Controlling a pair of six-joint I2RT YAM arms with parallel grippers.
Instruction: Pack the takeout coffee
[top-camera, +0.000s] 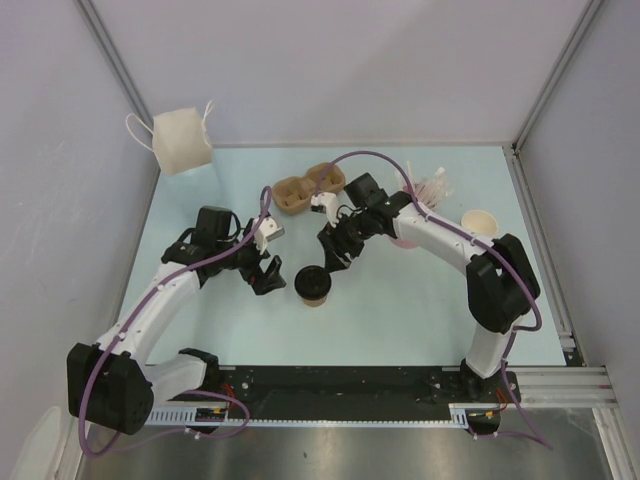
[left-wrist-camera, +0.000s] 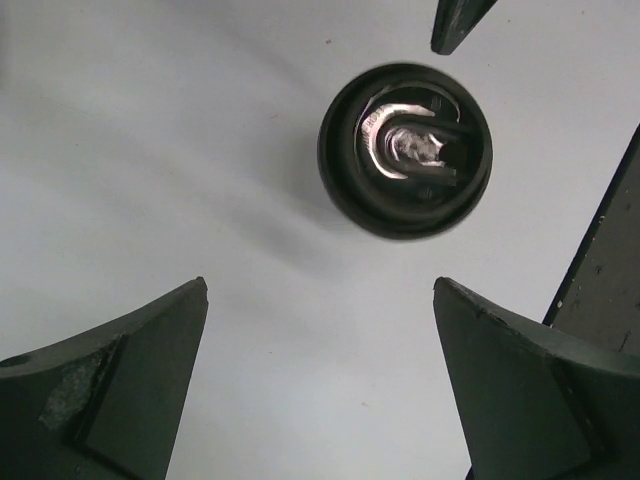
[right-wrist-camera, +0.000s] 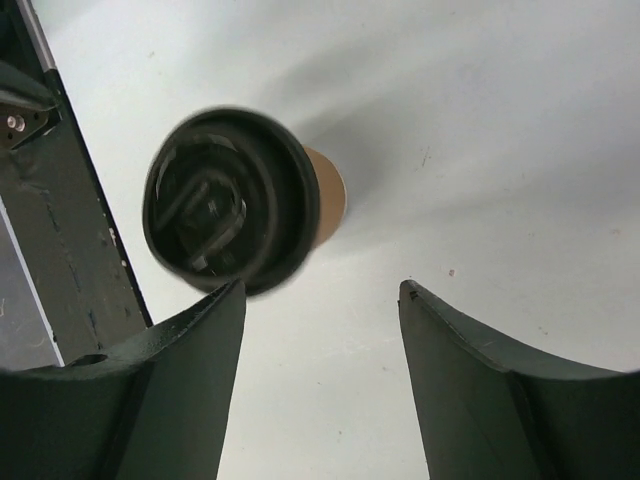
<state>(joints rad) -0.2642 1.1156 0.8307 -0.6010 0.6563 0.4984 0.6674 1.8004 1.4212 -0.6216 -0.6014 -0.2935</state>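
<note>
The takeout coffee cup (top-camera: 314, 287), tan kraft with its black lid (top-camera: 312, 281) on top, stands upright mid-table. My left gripper (top-camera: 266, 277) is open and empty just left of it. My right gripper (top-camera: 333, 253) is open and empty just above and right of it. In the left wrist view the lidded cup (left-wrist-camera: 405, 150) lies beyond the open fingers (left-wrist-camera: 130, 380), with the right gripper's fingertip (left-wrist-camera: 455, 22) at the top edge. In the right wrist view the lid (right-wrist-camera: 225, 200) and tan wall (right-wrist-camera: 327, 195) sit by the left finger (right-wrist-camera: 190, 370), apart from the jaws.
A brown pulp cup carrier (top-camera: 309, 189) lies at the back centre. A white bag with handles (top-camera: 180, 140) stands at the back left. A pink cup of white straws (top-camera: 425, 195) and a stack of tan cups (top-camera: 480, 222) stand at the right, behind my right arm.
</note>
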